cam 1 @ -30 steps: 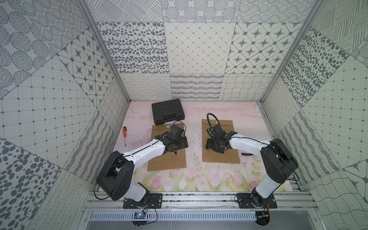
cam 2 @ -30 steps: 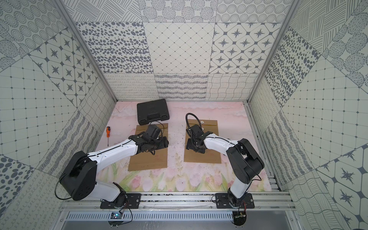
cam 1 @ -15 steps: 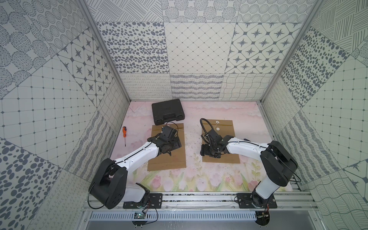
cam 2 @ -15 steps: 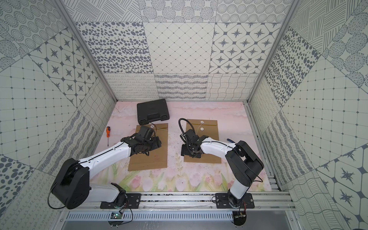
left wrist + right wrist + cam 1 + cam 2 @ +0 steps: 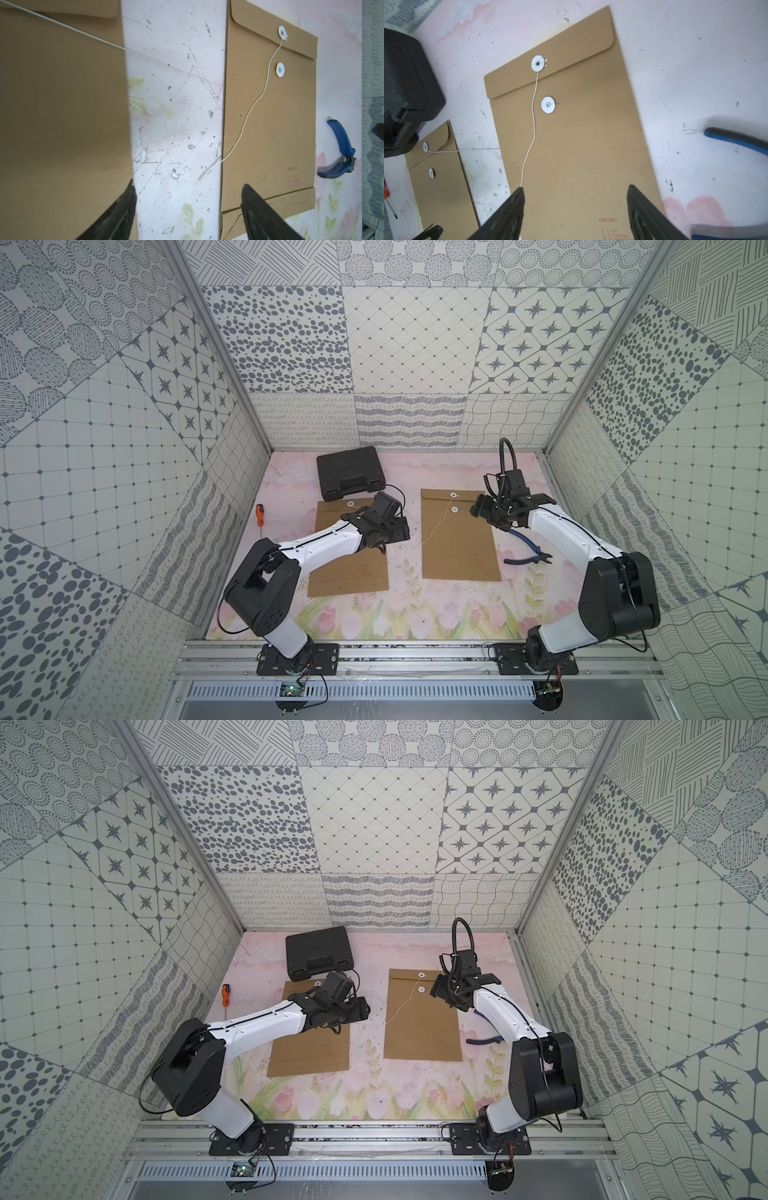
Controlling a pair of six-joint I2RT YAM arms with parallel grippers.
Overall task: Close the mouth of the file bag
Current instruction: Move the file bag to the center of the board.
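Both pairs of fingers stand spread and pinch nothing; the right fingers hover just beside the flap end of the right file bag, and the left fingers hang above the inner edge of the left file bag. Each flap already lies folded down, yet the right bag's string trails loose from the flap disc, past the lower disc, to the bag's inner edge; so I'd say the tying is yet to be done. To do it well, I'd pinch the string low, close to the paper without creasing it; keep it gently taut; then lead it under the lower disc's rim and round it. The left bag's string runs sideways off its flap onto the worktop. Both bags lie flat, side by side and apart; their long axes run from the near rail towards the back wall, mouths at the far end.
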